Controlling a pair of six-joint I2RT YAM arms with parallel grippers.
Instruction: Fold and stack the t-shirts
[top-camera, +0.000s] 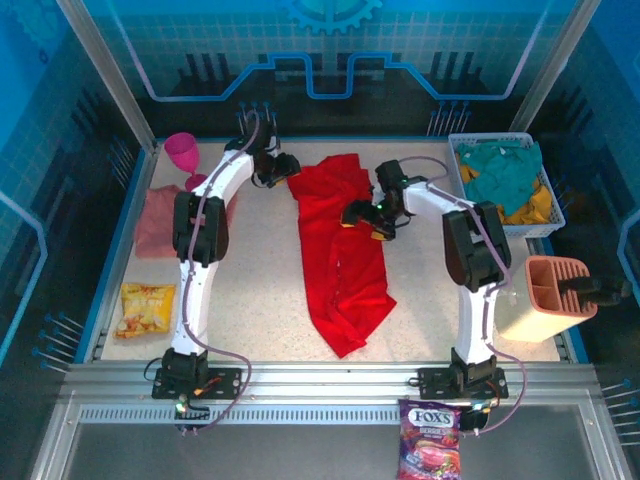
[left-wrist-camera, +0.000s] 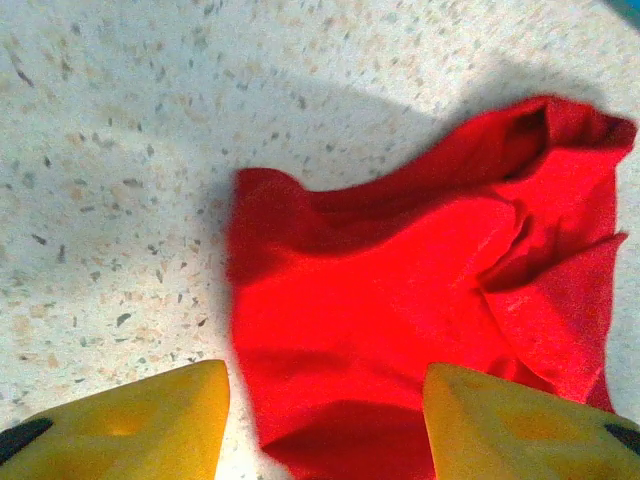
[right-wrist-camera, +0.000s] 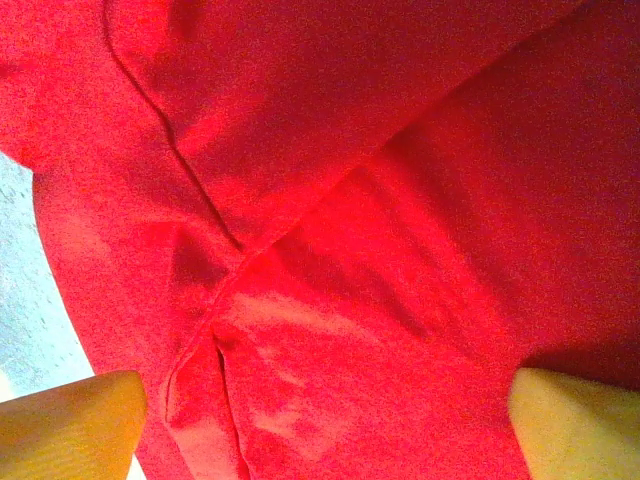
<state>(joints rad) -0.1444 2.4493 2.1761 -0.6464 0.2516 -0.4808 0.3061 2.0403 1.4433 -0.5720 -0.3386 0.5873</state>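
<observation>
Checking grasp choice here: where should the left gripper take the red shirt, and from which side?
Probably the shirt's far-left corner, from above. In the left wrist view that corner ends in a clean rounded edge on bare table, lying between the left gripper's open fingers, so one finger could land on table, the other on cloth. The middle is bunched in folds.

Pale speckled table top (top-camera: 260, 290), blue-edged. Down the middle of the frame, a crumpled red t-shirt (top-camera: 340, 260) in a long strip. At left, a folded salmon-pink t-shirt (top-camera: 157, 222); just above it, upper left, an upright magenta goblet (top-camera: 183, 155). Lower left, a yellow snack bag (top-camera: 146, 308) lying flat. Upper right, a white basket (top-camera: 490, 138) with teal and yellow cloth inside. At the right edge, a peach-coloured caddy (top-camera: 545, 300).
</observation>
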